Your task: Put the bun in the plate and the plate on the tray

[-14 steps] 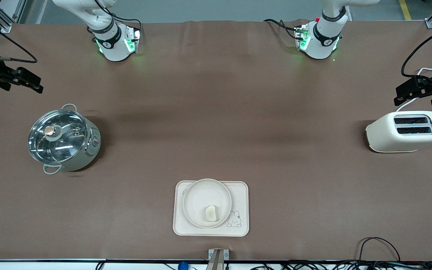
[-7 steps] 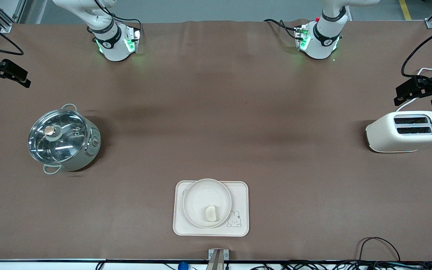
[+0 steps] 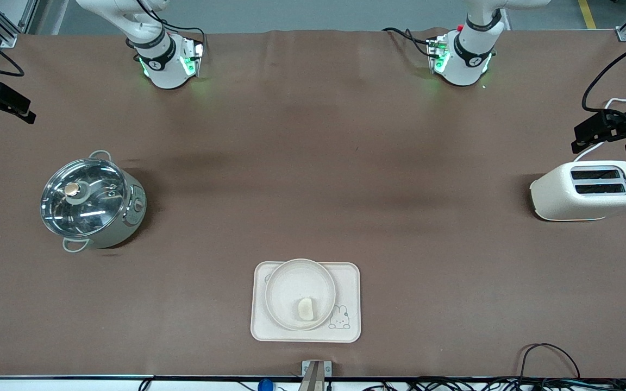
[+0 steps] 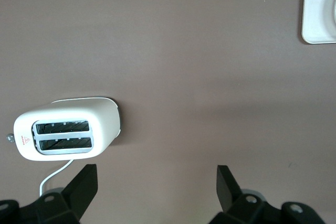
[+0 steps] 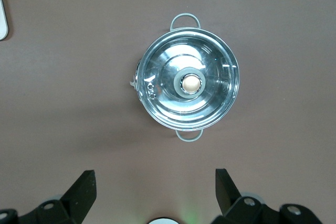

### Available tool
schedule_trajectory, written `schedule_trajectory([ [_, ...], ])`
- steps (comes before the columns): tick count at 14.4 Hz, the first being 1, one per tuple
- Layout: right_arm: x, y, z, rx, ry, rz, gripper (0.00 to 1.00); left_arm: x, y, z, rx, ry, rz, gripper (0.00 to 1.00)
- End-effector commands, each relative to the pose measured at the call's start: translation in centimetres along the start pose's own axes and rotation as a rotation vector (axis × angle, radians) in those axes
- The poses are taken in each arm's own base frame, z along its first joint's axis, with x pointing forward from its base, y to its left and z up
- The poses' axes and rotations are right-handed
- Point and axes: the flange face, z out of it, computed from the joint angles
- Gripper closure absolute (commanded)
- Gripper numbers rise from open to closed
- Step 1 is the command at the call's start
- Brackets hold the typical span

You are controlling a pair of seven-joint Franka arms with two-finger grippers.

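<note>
Both claws hang wide open and empty — left claw above the toaster, right claw at the tabletop's edge; bun lies in plate on tray, well apart from either.

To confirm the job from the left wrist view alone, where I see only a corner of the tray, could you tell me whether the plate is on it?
Observer: Yes, the plate sits on the tray, toward its right-arm end.
Operator: Is the bun in the plate?
Observer: Yes, the bun lies inside it, in the part nearer the front camera.
Operator: Where is the right gripper?
Observer: The right gripper is open and empty, over the table's right-arm end, looking down on the lidded pot.
</note>
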Motion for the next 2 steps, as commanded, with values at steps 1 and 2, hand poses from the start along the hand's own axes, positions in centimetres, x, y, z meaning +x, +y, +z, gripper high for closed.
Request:
schedule_trajectory([
  [1,-1.07,-0.14,-0.49,-0.012,0.010,-0.014,0.00,0.03,0.16,-0.95,-0.013,0.026,-0.013,0.00],
  [2,-1.02,-0.07,-0.41,-0.012,0.009,-0.011,0.00,0.05,0.09,-1.27,-0.013,0.032,-0.016,0.00],
])
